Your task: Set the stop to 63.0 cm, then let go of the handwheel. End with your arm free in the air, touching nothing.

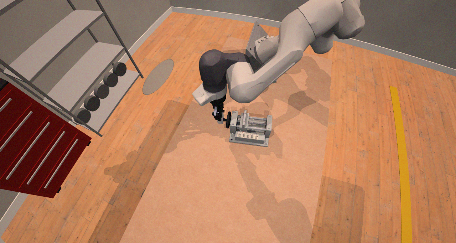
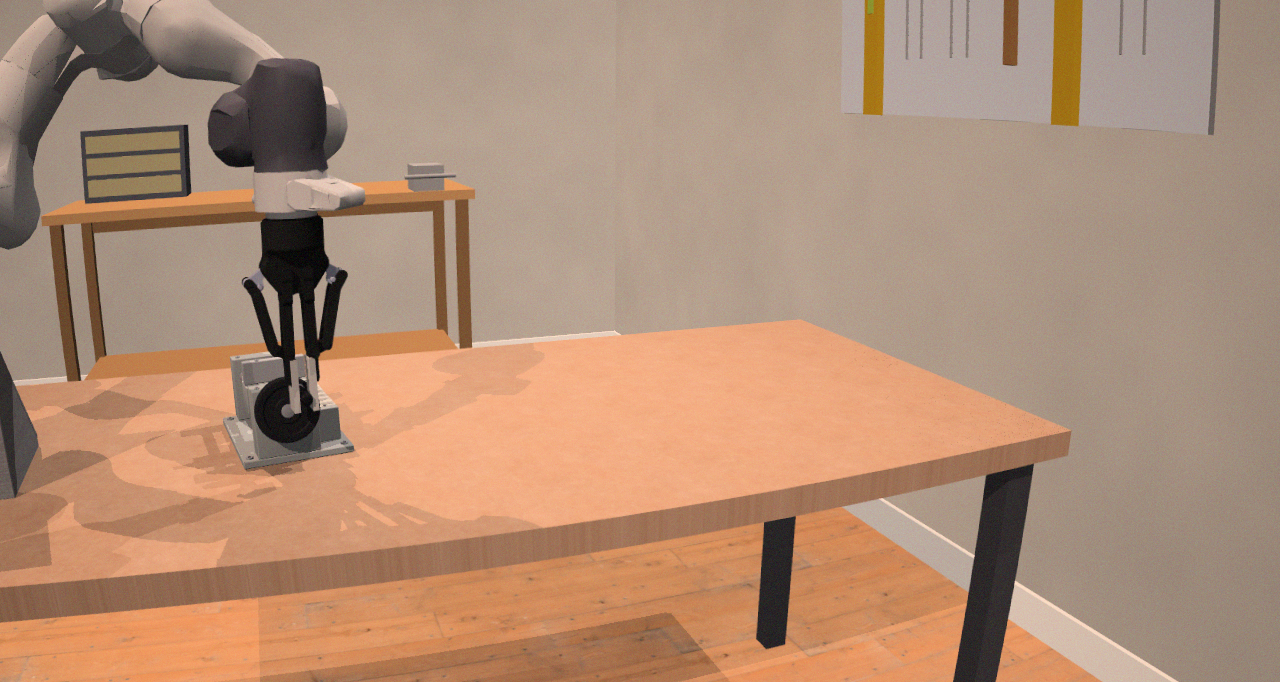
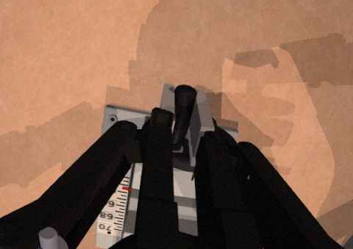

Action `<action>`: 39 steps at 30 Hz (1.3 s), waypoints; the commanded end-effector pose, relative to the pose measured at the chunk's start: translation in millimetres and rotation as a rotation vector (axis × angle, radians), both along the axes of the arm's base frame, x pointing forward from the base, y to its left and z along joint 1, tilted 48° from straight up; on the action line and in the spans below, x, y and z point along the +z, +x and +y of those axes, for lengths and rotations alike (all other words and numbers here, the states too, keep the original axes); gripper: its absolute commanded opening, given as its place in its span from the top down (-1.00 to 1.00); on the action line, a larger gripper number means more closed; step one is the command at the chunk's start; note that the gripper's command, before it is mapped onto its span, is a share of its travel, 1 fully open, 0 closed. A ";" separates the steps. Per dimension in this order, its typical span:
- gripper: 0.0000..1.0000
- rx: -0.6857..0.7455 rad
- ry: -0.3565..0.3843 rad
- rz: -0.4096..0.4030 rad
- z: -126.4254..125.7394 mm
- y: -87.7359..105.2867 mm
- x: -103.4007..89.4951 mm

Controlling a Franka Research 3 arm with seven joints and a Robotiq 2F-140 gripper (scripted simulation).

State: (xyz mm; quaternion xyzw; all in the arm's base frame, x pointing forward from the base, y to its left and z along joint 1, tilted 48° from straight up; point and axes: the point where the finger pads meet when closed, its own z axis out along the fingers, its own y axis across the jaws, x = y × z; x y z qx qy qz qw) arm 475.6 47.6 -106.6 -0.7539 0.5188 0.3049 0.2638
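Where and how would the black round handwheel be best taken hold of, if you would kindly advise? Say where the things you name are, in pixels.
I'd grip the slim black crank handle point(image 3: 185, 100) of the black round handwheel point(image 1: 228, 119) point(image 2: 271, 416), coming from above: it sticks out sideways from the wheel's face, so a finger should fit on each side.

The table point(image 1: 210, 190) point(image 2: 671, 427) point(image 3: 73, 40) has a smooth, pale orange-brown top, a browner edge and dark legs. Just beside and below the fingers point(image 1: 220, 118) point(image 2: 295, 396), the grey rig point(image 1: 269, 127) point(image 2: 244, 445) point(image 3: 126, 114) sits upright, its base plate flat on the top. Well apart from the fingers, to their left in the exterior view, stands a grey mount point(image 1: 254, 39) point(image 2: 13, 445). Arm shadows lie across the top around the fingers.
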 end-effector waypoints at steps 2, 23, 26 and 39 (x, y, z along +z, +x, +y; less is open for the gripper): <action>0.92 -0.005 -0.001 0.004 7.1 4.6 -4.0; 0.92 -0.005 -0.001 0.004 29.6 4.4 -23.2; 0.92 -0.005 -0.001 0.004 32.1 2.0 -26.2; 0.92 -0.005 -0.001 0.004 35.7 -5.0 -31.8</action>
